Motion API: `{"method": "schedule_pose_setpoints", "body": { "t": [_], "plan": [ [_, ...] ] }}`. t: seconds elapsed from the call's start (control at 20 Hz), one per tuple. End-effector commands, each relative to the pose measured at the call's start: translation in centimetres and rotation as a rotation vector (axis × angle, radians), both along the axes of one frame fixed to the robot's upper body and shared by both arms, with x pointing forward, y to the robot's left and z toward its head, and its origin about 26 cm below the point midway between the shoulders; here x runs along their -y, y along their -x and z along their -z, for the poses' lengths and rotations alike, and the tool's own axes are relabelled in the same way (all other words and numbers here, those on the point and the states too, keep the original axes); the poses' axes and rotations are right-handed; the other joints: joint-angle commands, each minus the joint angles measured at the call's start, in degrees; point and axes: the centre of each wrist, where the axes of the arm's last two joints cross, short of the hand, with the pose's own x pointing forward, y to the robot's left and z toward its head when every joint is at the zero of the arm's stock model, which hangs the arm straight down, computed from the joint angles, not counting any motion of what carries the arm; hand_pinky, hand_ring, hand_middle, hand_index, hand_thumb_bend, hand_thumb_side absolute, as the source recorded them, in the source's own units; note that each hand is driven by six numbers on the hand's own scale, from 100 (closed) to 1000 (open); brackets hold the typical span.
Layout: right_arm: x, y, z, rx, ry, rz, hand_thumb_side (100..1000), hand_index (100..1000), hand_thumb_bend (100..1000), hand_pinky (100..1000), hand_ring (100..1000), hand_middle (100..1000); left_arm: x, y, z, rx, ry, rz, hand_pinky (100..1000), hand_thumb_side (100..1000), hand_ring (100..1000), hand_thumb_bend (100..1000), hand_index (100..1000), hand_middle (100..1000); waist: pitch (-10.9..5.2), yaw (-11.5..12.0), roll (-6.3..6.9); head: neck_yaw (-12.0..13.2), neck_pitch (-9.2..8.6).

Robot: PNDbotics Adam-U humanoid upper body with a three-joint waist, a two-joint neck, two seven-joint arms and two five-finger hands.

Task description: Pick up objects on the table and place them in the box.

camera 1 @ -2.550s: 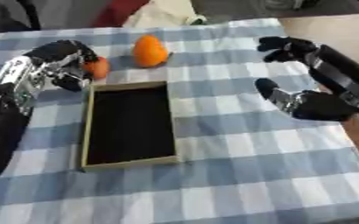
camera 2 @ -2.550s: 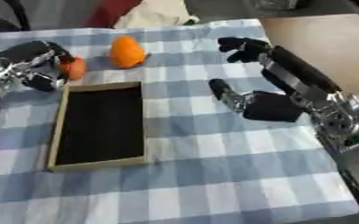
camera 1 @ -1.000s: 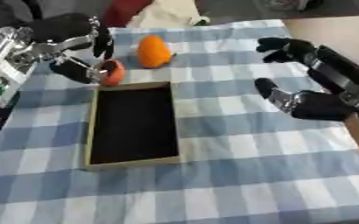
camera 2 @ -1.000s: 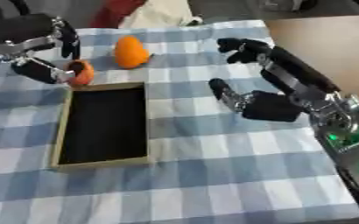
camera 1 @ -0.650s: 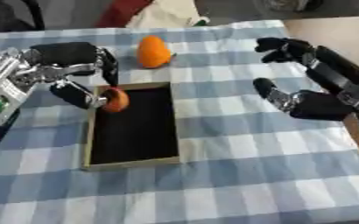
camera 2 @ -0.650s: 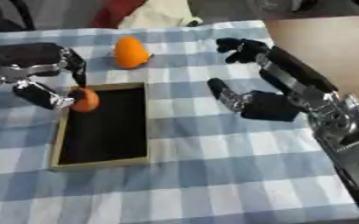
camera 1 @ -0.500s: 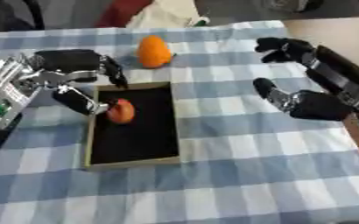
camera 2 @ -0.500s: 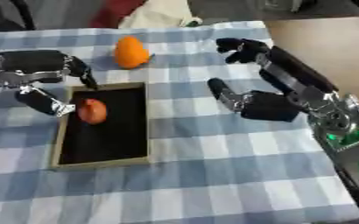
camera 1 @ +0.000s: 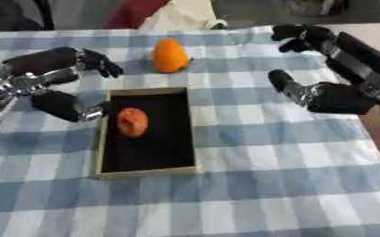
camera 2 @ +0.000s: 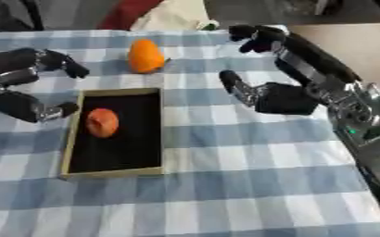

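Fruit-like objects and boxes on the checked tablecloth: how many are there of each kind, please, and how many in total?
Bright orange rounded fruit on the cloth beyond the box: 1
Smaller reddish-orange rounded fruit lying inside the box: 1
Shallow wooden-rimmed box with black interior: 1
Total: 3

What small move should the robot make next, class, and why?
Probably move the right robot hand toward the orange. The small reddish fruit already lies in the box, the left hand is open and holds nothing, and the orange sits on the cloth beyond the box. The right robot hand is open too, and holds nothing.
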Motion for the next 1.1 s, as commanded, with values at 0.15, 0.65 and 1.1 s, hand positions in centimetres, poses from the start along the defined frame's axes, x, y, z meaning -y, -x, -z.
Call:
{"method": "schedule_pose_setpoints", "body": {
  "t": [0.15, 0.65, 1.1],
  "plan": [
    [0.4, -1.7, -3.2, 0.032, 0.133, 0.041, 706, 1000, 256, 889, 856, 901, -0.9, 2.4, -3.1, 0.084, 0.191, 0.024, 854, 716, 749, 212, 915, 737, -0.73, 1.40, -0.48, -0.91, -1.01],
    [-0.4, -5.8, -3.9, 0.005, 0.219, 0.080, 638, 986, 242, 893, 859, 904, 0.9, 4.1, -3.9, 0.104, 0.296, 0.108, 861, 734, 749, 180, 916, 736, -0.27, 4.26, -1.35, -1.63, -1.80],
    [-5.1, -10.2, -4.0, -0.122, 0.158, 0.175, 635, 988, 245, 890, 856, 899, 3.7, 5.8, -4.6, 0.059, 0.304, 0.267, 863, 759, 750, 173, 916, 735, 0.24, 9.56, -1.68, -4.18, -2.40]
  ]
}}
